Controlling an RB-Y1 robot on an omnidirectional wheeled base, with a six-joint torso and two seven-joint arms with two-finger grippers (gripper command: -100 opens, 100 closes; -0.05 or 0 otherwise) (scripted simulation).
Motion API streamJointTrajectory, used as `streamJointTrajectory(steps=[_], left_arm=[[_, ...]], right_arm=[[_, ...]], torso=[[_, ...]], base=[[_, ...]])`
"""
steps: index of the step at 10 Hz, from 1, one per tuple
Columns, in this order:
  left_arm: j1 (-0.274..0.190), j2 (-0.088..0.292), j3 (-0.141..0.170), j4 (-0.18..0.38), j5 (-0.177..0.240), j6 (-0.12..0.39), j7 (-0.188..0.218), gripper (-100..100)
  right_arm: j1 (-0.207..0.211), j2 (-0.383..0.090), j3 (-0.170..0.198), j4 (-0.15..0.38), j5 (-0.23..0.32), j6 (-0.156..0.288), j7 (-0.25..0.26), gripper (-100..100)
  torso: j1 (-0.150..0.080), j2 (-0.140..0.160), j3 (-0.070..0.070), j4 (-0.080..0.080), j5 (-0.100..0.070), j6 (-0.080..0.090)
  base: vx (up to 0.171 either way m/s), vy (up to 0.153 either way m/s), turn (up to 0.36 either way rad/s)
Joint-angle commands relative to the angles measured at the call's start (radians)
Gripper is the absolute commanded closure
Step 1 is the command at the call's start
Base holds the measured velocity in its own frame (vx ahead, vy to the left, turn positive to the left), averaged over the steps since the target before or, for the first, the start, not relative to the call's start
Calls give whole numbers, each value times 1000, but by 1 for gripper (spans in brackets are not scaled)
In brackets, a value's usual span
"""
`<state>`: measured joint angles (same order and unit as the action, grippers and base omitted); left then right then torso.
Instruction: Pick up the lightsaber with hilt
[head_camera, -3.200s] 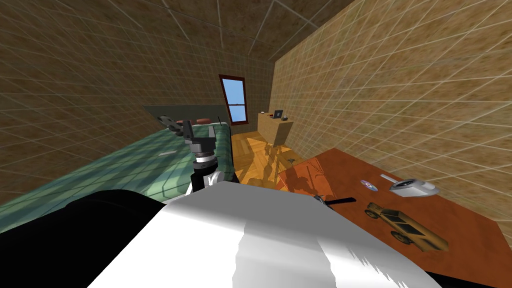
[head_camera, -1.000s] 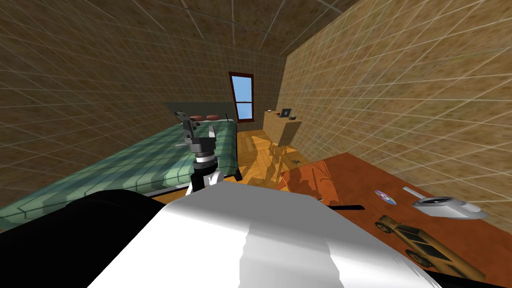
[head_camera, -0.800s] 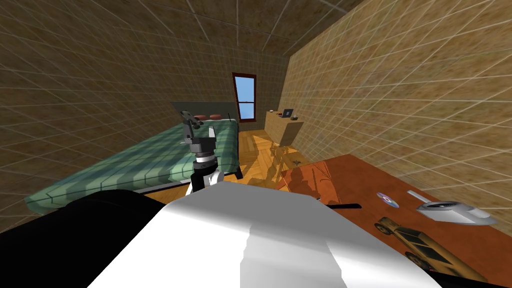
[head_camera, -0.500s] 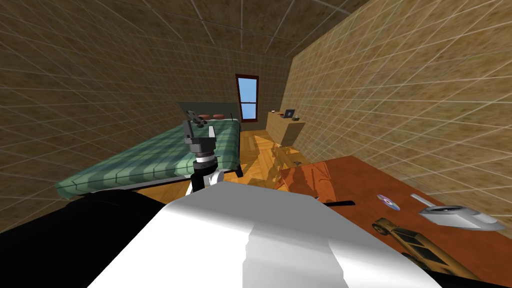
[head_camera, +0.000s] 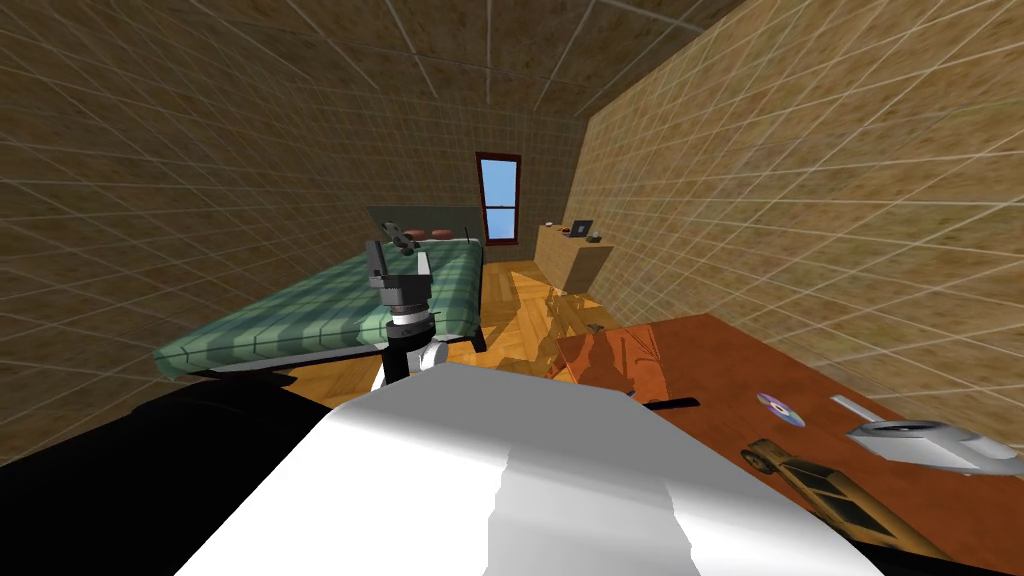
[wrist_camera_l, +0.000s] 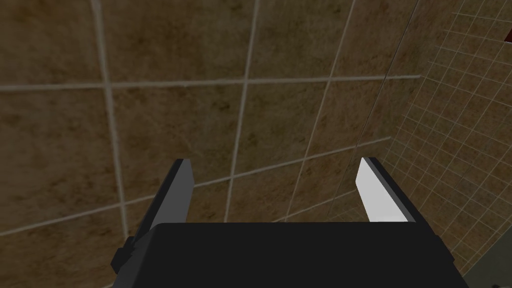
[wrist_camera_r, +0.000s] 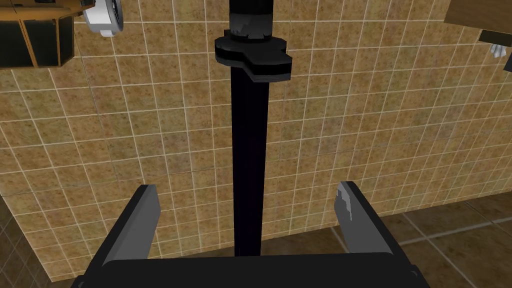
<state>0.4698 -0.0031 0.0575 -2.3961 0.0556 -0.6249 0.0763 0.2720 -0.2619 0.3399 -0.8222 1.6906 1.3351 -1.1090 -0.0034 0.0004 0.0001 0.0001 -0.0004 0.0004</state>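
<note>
Both tools gape wide: the right tool (wrist_camera_r: 246, 186) straddles the black lightsaber (wrist_camera_r: 248, 150), which lies at the reddish worktop's (head_camera: 720, 350) near edge, seemingly aligned for closing on it; the left tool (head_camera: 399, 258) hangs raised, clear.

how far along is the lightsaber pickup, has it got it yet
Done: the right end effector is lined up on the lightsaber, whose black shaft runs between its open fingers. In hand: nothing is gripped; both fingers stand clear of the shaft. Left: shut on it and lift it from the table. The left end effector is open and raised, not involved.
</note>
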Motion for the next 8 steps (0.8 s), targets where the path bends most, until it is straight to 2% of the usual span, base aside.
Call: streamJointTrajectory(steps=[1,2,3,8], left_arm=[[0,0,0,0,0,0,0,0],[0,0,0,0,0,0,0,0],[0,0,0,0,0,0,0,0],[0,0,0,0,0,0,0,0]], right_arm=[[-25,-17,26,50,-50,-50,50,-100],[-25,-17,26,42,-79,-74,92,-100],[-25,-17,26,59,-110,-104,132,-100],[-25,-17,26,59,-253,-247,223,-100]], torso=[[0,0,0,0,0,0],[1,-3,-2,-1,0,0],[3,-5,-3,-1,1,0],[1,-1,0,0,0,0]], base=[[57,13,-149],[70,40,-149],[35,36,-31],[1,2,2]])
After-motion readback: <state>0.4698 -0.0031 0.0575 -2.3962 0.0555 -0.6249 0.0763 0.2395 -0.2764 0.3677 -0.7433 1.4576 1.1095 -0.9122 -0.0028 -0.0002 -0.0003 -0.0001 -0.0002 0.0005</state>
